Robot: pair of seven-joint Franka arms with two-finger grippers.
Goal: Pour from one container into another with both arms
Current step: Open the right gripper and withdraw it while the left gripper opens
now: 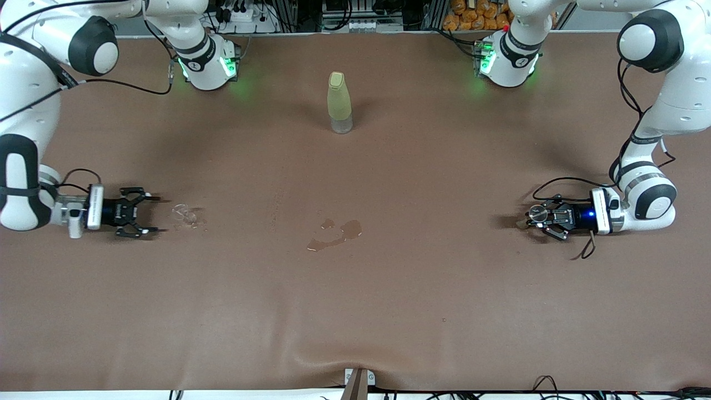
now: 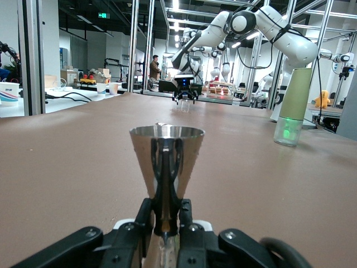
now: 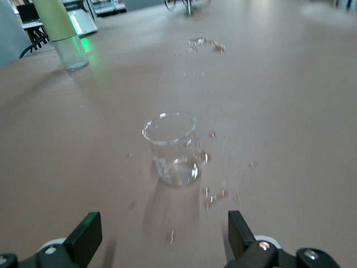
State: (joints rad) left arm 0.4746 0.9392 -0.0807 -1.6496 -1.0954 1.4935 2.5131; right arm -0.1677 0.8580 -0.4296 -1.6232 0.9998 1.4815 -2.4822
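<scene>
Standing low at the left arm's end of the table, the left gripper (image 1: 532, 218) is pinched tight on a small metal jigger (image 2: 167, 162), a shiny cone whose wide mouth faces up in the left wrist view, so its long axis runs upright; the two fingers (image 2: 165, 184) sit on either side of the cone's narrowing waist. From the front camera the jigger shows only as a small round rim at the gripper's tip. At the right arm's end, the right gripper (image 1: 145, 214) sits low by the brown table (image 1: 355, 311) with its jaws spread wide and nothing between them, pointing along the table toward the middle. Just ahead of its fingertips stands a small clear glass beaker (image 3: 170, 148), upright on the table with its open mouth up and apart from the fingers. Drops of liquid (image 3: 209, 192) are scattered on the cloth around the beaker's base. Near the middle of the table is a darker wet patch (image 1: 336, 233) where liquid has soaked into the cloth. Farther from the front camera than that patch, about midway between the two arm bases, a tall pale yellow-green bottle (image 1: 339, 103) stands upright with its cap on top and a clear base.
</scene>
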